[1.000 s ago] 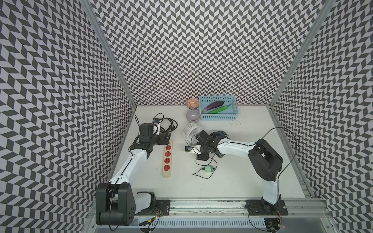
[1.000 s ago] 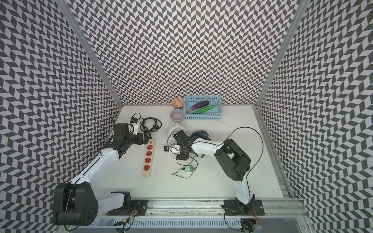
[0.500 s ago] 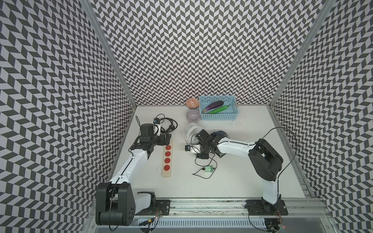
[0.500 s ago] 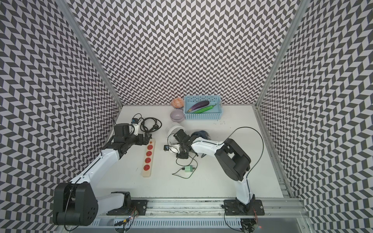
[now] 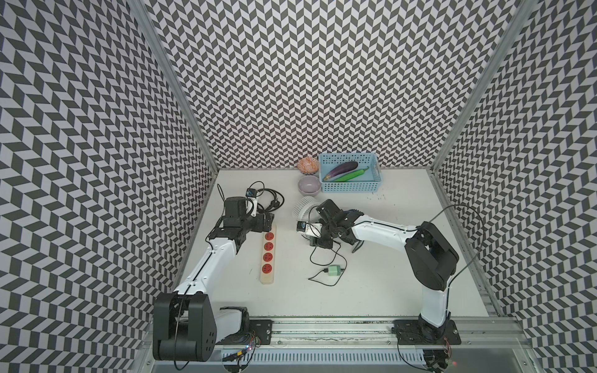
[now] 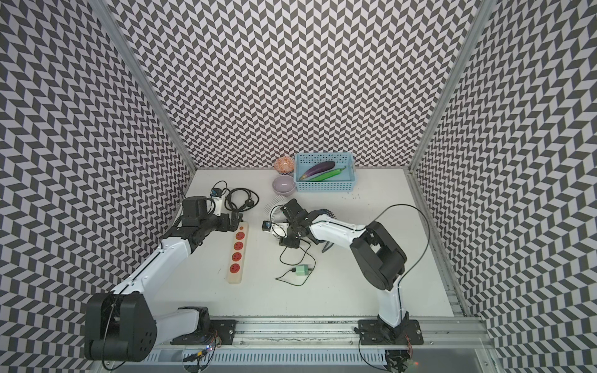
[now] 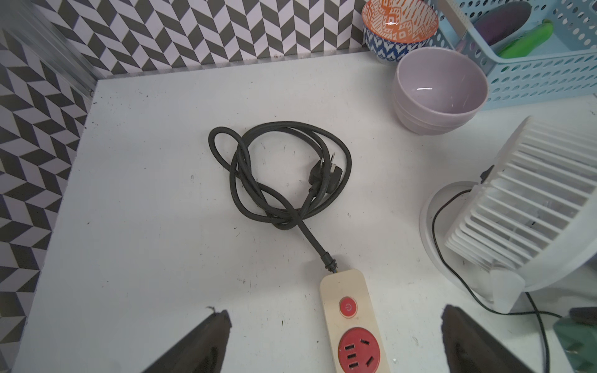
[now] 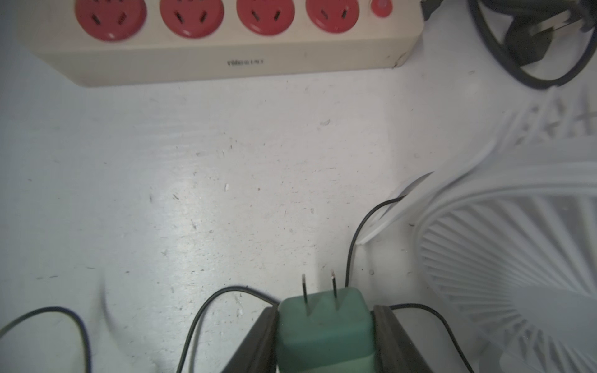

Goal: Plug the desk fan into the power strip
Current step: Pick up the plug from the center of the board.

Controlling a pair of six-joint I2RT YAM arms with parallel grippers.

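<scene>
I have the right gripper (image 8: 324, 310) pinching the green plug (image 8: 323, 336) of the white desk fan (image 8: 504, 258), prongs facing the power strip (image 8: 219, 48). The strip lies near the bench's left edge, running front to back. My left gripper (image 7: 336, 314) hangs spread wide over the strip's switch end (touching nothing, I think). The grasp looks done. Next I must carry the plug across, tip the prongs down and line them up with a red socket (image 8: 190, 14).

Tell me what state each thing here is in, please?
Power strip: flat, four sockets empty.
Strip's cord: coiled, plug loose.
White fan: unplugged.
Green plug: gripped, prongs bare.
Mint plug: loose on table.
Right arm: jaws shut on green plug.
Left arm: jaws open, astride power strip.
Lilac bowl: empty.
Basket: holds eggplant and a green vegetable.
</scene>
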